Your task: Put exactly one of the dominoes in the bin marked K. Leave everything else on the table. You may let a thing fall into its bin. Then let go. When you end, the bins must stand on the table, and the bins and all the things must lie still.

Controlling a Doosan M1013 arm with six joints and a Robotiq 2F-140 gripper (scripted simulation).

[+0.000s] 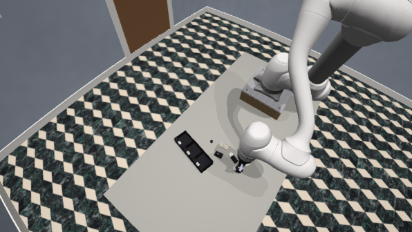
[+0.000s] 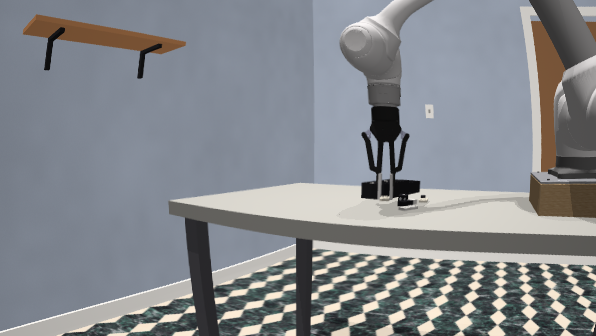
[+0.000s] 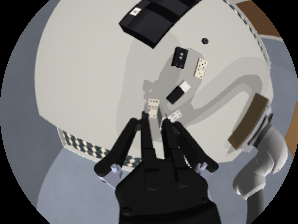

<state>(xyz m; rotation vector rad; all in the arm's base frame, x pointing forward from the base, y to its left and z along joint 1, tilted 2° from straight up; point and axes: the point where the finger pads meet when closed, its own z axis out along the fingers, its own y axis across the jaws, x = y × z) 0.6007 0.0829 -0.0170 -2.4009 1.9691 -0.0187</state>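
Observation:
My gripper [image 1: 239, 168] [image 2: 385, 196] [image 3: 152, 107] reaches straight down to the table, and its fingers are shut on a white domino [image 3: 153, 106] at table level. A second white domino [image 1: 222, 146] [image 3: 200, 66], a black domino [image 1: 218, 154] [image 3: 178, 56] and a black-and-white piece [image 1: 233, 158] [image 3: 176, 92] lie between the gripper and the bins. The black row of three bins [image 1: 193, 155] [image 2: 369, 189] [image 3: 160, 10] stands a little beyond them. I cannot read the letters on the bins.
A small dark round thing [image 1: 211, 141] [image 3: 204, 40] lies near the bins. The arm's base sits on a wooden block [image 1: 264, 103] [image 2: 560, 197] at the far end of the table [image 1: 166, 197]. The table's edge is close on the gripper's side.

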